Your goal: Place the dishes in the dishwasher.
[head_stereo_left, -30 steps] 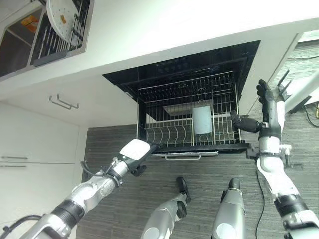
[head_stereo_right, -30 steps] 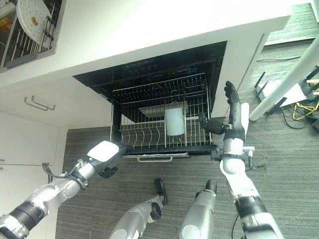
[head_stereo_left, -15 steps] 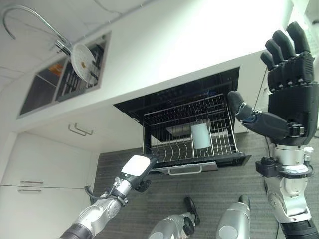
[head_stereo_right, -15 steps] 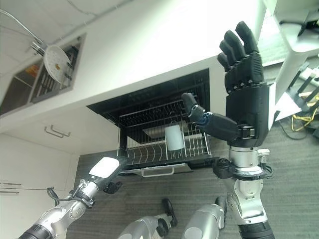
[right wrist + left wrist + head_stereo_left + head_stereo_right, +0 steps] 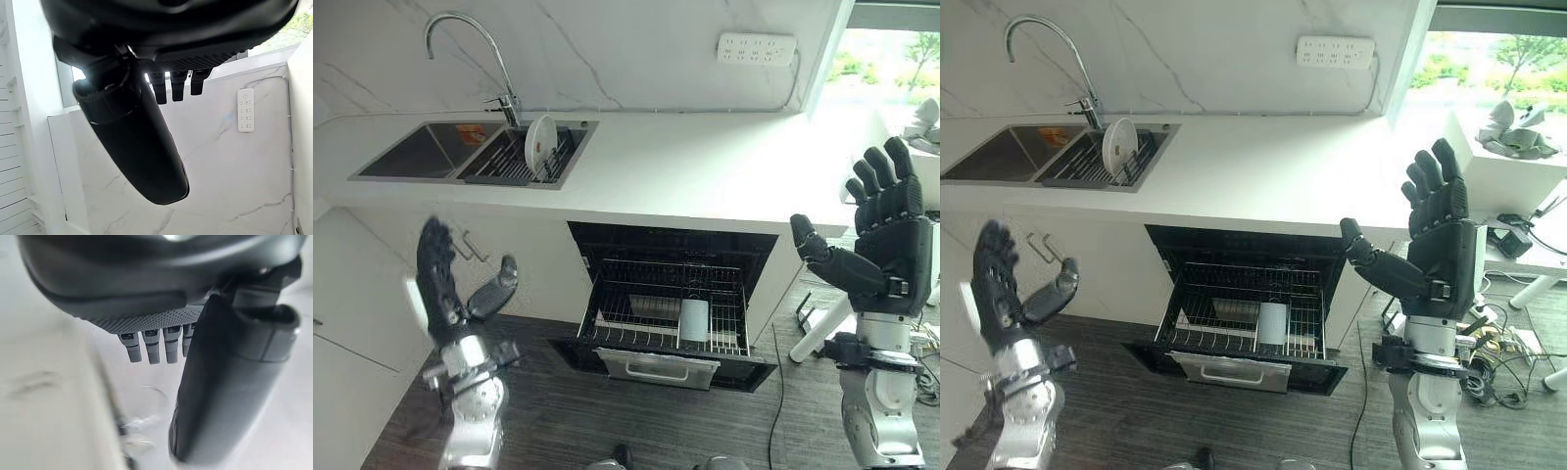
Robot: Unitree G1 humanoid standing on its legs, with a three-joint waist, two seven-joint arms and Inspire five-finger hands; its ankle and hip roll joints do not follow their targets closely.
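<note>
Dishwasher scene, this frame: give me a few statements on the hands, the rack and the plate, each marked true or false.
1. The dishwasher under the counter stands open with its wire rack pulled out. True.
2. A white plate stands on edge in the drying rack by the sink. True.
3. The left hand is holding the plate. False: its fingers are straight and it holds nothing.
4. The right hand is raised with straight fingers and holds nothing. True.
5. The wire rack is bare. False: a white cup stands in it.
6. The plate lies flat on the counter. False: it stands upright in the drying rack.
</note>
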